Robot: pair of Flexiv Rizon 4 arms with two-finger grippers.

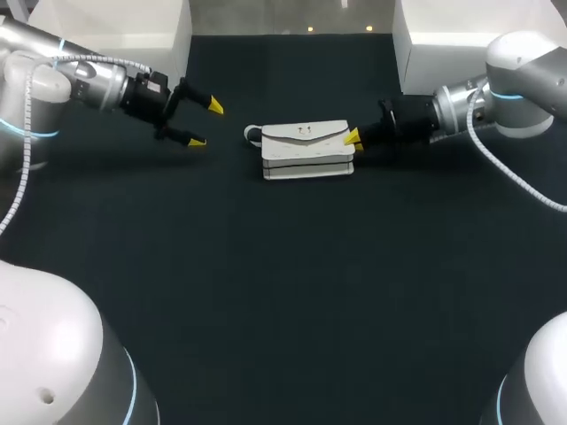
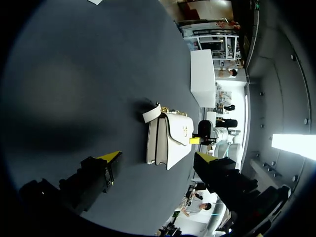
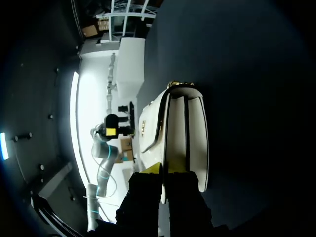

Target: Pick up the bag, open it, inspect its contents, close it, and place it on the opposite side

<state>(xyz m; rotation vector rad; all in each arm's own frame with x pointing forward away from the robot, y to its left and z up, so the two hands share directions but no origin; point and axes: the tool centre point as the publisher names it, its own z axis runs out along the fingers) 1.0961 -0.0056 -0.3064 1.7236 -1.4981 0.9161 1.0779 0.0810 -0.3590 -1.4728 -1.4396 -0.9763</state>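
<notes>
A white bag [image 1: 306, 150] with a front flap and a small gold clasp lies flat at the middle of the dark table [image 1: 283, 283]. Its strap loop [image 1: 252, 135] points toward my left arm. My right gripper [image 1: 352, 137] is at the bag's right end, its fingers shut on the side edge of the front panel, below the flap. In the right wrist view the bag [image 3: 177, 133] stretches away from the pinched gripper [image 3: 163, 174]. My left gripper [image 1: 197, 124] hovers open a short way left of the strap, touching nothing. In the left wrist view the bag [image 2: 168, 138] lies ahead of the spread gripper [image 2: 157, 157].
White boxes stand at the table's back left [image 1: 115, 22] and back right [image 1: 461, 27] corners. Dark tabletop stretches in front of the bag and to both its sides.
</notes>
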